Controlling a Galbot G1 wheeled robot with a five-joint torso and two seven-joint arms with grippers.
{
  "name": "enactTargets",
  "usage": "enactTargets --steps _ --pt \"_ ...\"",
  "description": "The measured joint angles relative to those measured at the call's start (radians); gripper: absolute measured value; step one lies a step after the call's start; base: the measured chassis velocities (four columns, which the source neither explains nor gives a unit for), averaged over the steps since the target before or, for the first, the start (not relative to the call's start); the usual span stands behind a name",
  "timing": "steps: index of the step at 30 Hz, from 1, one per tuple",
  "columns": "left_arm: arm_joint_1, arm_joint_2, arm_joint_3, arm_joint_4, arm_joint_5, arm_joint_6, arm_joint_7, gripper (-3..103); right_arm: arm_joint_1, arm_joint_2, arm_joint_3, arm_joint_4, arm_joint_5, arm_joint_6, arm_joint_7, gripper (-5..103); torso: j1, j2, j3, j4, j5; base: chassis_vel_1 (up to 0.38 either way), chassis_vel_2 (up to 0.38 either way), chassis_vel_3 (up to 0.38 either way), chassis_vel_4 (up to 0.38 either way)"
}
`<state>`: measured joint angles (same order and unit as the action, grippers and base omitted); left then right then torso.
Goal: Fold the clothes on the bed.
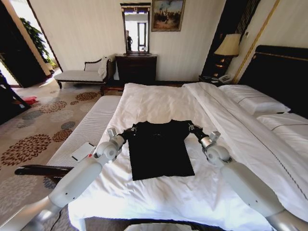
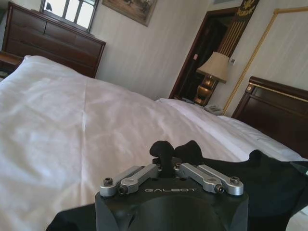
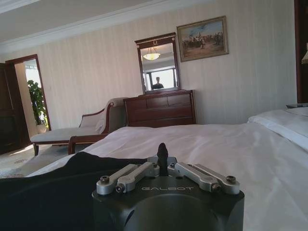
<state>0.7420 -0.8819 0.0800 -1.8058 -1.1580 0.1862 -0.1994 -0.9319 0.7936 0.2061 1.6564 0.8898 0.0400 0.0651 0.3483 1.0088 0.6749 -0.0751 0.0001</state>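
Note:
The clothes, a black T-shirt, are held up at the sleeves by both my grippers, with only the hem part on the white sheet of the bed, collar away from me and hem toward me. At the shirt's left sleeve, my left gripper is shut, and the left wrist view shows black fabric bunched around its fingertips. My right gripper sits at the right sleeve end. In the right wrist view its fingers are pressed together, and the shirt's edge runs up to them.
A white-striped bench runs along the bed's left side with a flat white item on it. Pillows and the dark headboard are on the right. A dresser, chaise and lamp stand beyond.

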Motion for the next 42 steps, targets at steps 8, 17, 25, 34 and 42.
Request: enactTargets --steps 8,17,25,34,42 --pt "0.174 0.050 -0.062 -0.099 0.051 -0.006 0.012 3 -0.116 0.014 0.069 0.056 -0.053 0.023 -0.001 2 0.000 0.000 0.000 0.0001 -0.0001 0.000 0.000 0.000 0.000" --pt "0.272 0.064 -0.096 -0.134 0.098 -0.015 0.018 3 -0.279 0.033 0.130 0.115 -0.150 0.056 -0.016 2 0.000 0.000 0.000 -0.0004 0.0000 0.000 0.000 0.000 0.000" --pt "0.350 0.077 -0.128 -0.171 0.133 -0.018 0.023 3 -0.384 0.054 0.174 0.135 -0.197 0.083 -0.020 2 0.000 0.000 0.000 -0.0003 -0.0002 0.000 0.000 0.000 0.000" --pt "0.467 0.120 -0.142 -0.195 0.191 -0.027 0.035 3 -0.486 0.088 0.208 0.144 -0.262 0.106 -0.032 2 0.000 0.000 0.000 0.0000 -0.0003 0.000 0.000 0.000 0.000" --pt "0.490 0.109 -0.130 -0.190 0.228 -0.027 0.034 3 -0.517 0.106 0.207 0.141 -0.299 0.114 -0.035 2 0.000 0.000 0.000 -0.0002 -0.0001 0.000 0.000 0.000 0.000"
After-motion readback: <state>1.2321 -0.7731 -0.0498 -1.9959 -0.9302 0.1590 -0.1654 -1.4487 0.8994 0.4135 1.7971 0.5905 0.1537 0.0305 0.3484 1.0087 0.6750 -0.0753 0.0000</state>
